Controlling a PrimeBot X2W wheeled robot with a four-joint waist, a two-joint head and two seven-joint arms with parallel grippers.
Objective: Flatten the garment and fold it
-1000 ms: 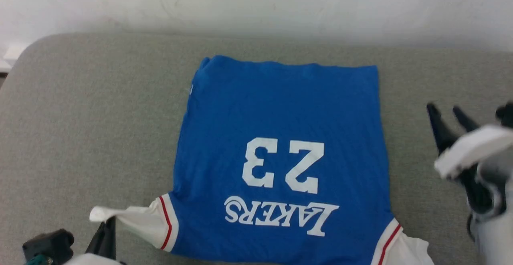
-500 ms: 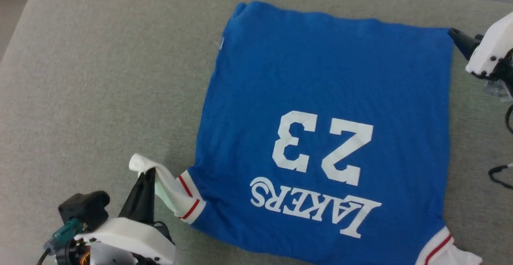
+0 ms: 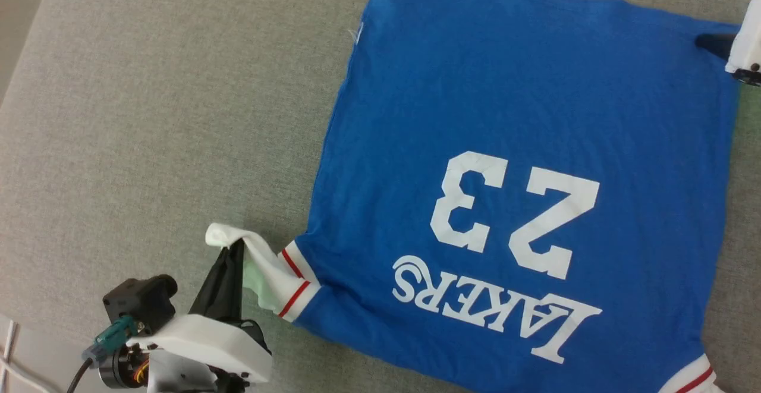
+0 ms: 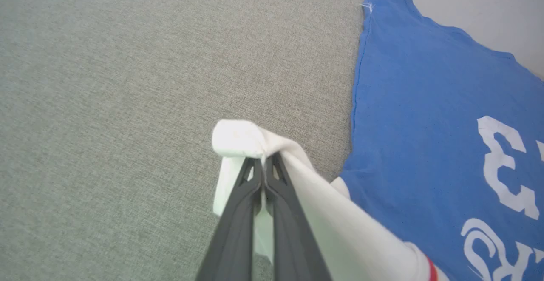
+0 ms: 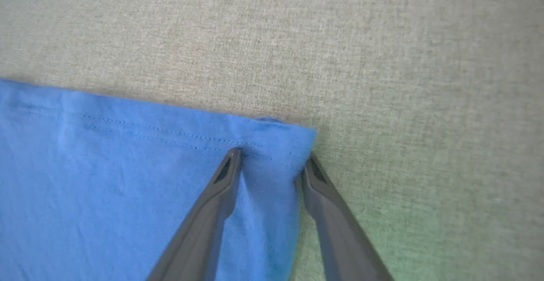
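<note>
- Pinching the tip of the white sleeve (image 4: pixel 238 138), the left gripper (image 4: pixel 263 162) sits nearest, at the lower left of the head view. Its fingers are pressed together with cloth caught between them, and the sleeve is lifted clear of the grey cushion (image 3: pixel 148 113). I judge that this hold is meant to draw the sleeve outward so it lies straight rather than bunched.
- Just beyond, the sleeve's red-and-white trim (image 3: pixel 295 283) meets the blue body of the garment (image 3: pixel 505 101). The garment lies spread on the cushion with its lettering (image 3: pixel 493 313) and number (image 3: pixel 514 214) upside down toward the robot, so the shoulder end is near and the hem far.
- The blue panel looks mostly smooth, with only faint creases. Flattening seems well along, and no fold has been made yet.
- Farthest away, at the right hem corner (image 5: pixel 297 138), the right gripper (image 5: pixel 272 157) has its fingers spread apart. One rests on the cloth and the other sits at the side edge, with nothing clamped. Straddling the corner like this probably prepares a pinch, so that both arms can tension the shirt diagonally.
- One risk is that closing there may gather only the upper layer.
</note>
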